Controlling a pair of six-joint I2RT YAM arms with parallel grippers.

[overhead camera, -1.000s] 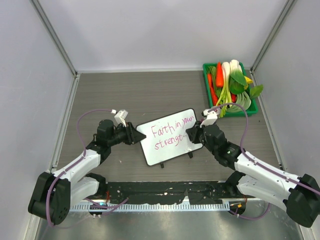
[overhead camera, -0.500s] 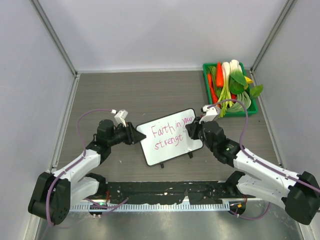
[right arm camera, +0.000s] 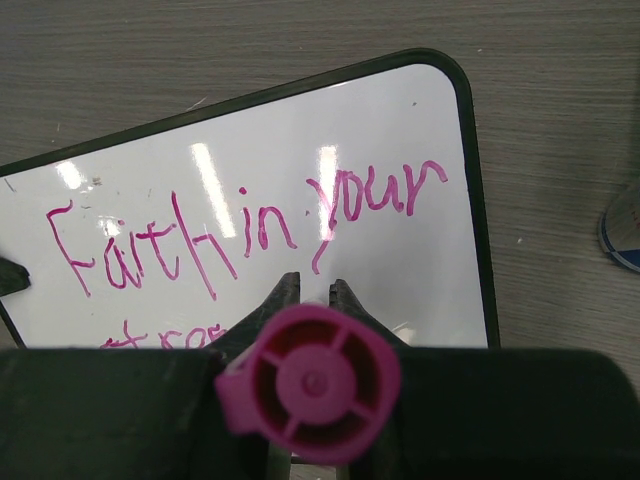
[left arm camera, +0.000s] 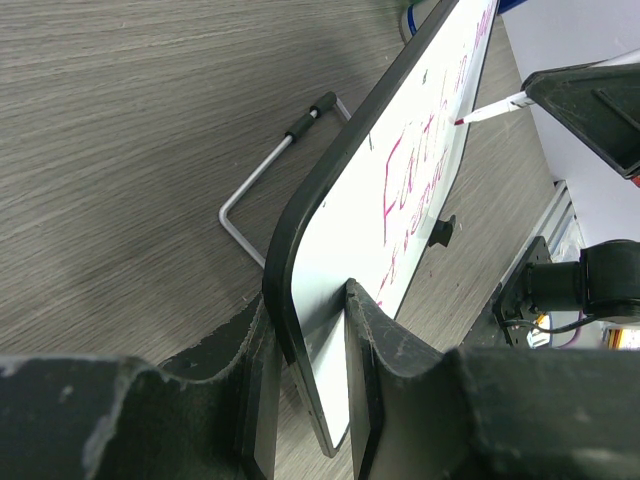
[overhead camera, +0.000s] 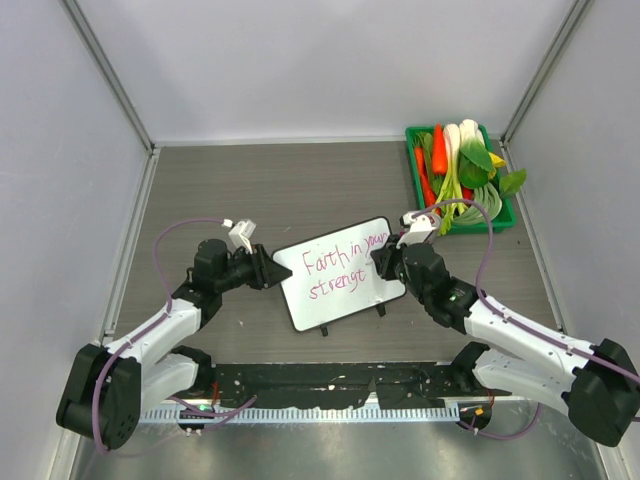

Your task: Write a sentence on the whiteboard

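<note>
The whiteboard (overhead camera: 345,298) stands tilted on the table between the arms. Pink text (overhead camera: 340,264) on it reads "Faith in your" over "strengt". My left gripper (overhead camera: 268,270) is shut on the board's left edge; in the left wrist view the fingers (left arm camera: 305,325) pinch the board (left arm camera: 430,150). My right gripper (overhead camera: 386,264) is shut on a pink marker at the board's right end. The marker's end cap (right arm camera: 315,385) fills the right wrist view, over the board (right arm camera: 330,130). The marker tip (left arm camera: 462,121) is close to the board; I cannot tell whether it touches.
A green tray (overhead camera: 412,160) of vegetables sits at the far right. The board's wire stand (left arm camera: 260,185) rests on the table behind it, and two black feet (overhead camera: 380,309) face the front. A round bluish object (right arm camera: 622,232) lies right of the board.
My right gripper with the marker has moved slightly up and away from the end of the second line. The left gripper and the board have not moved.
</note>
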